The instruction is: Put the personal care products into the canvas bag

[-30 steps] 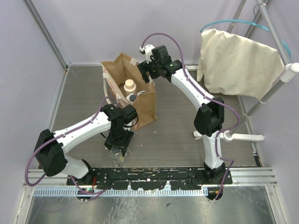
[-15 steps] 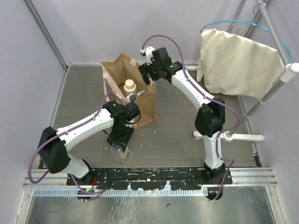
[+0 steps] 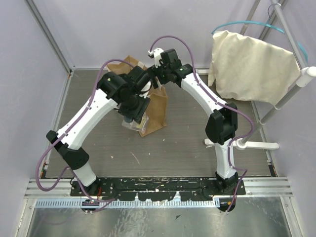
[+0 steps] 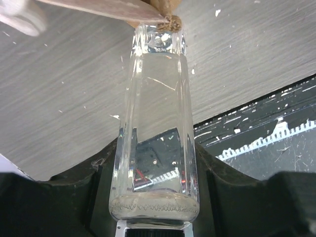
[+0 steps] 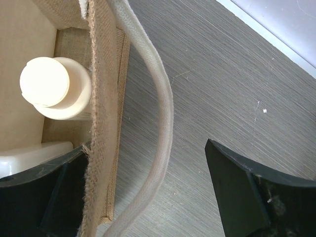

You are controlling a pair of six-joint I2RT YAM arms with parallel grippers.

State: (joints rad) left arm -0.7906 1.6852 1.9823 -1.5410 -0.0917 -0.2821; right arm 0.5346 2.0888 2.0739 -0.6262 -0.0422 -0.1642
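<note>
Wrist views: left fingers (image 4: 101,197) grip wrapped item (image 4: 155,123); right fingers (image 5: 247,192) wide astride bag (image 5: 101,98) rim.

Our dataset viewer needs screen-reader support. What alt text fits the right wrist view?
Seen from above, the open right gripper has its two black fingers either side of the canvas bag wall and its pale loop handle. Inside the bag stand a cream round bottle and part of a white bottle; grey table lies outside.
</note>
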